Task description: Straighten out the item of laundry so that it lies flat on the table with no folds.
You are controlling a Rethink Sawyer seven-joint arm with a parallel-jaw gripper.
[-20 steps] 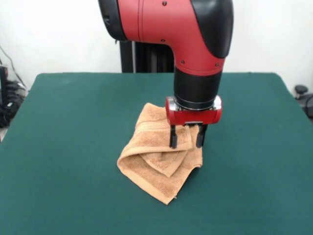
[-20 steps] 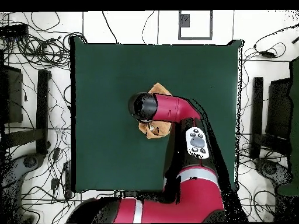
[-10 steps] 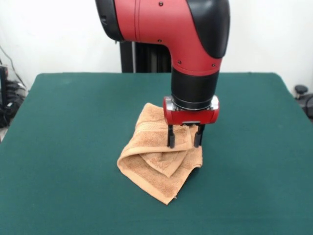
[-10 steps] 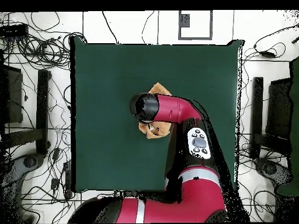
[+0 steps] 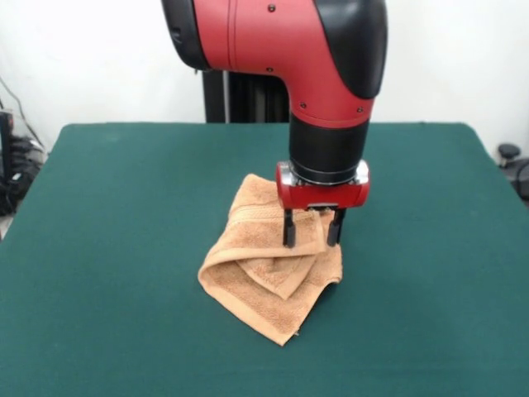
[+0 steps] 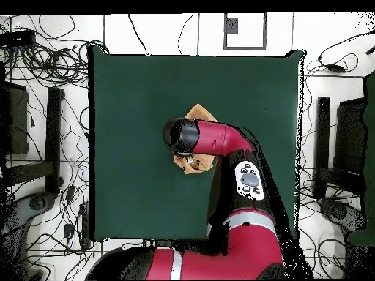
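The light orange-tan towel (image 5: pixel 269 269) lies crumpled and folded over itself near the middle of the green table (image 5: pixel 107 248), with one corner pointing toward the camera. My gripper (image 5: pixel 312 240) hangs straight down over the towel's right part, open, its two black fingers (image 5: pixel 289 230) spread just above the cloth or touching it. In the overhead view the arm covers most of the towel (image 6: pixel 199 113); only its edges show on the table (image 6: pixel 132 110), and the gripper itself is hidden under the arm.
Cables and equipment (image 6: pixel 44 66) lie on the floor round the table. The robot's pedestal (image 5: pixel 240 95) stands behind the table's far edge.
The gripper has shifted slightly left over the towel. The towel has not moved.
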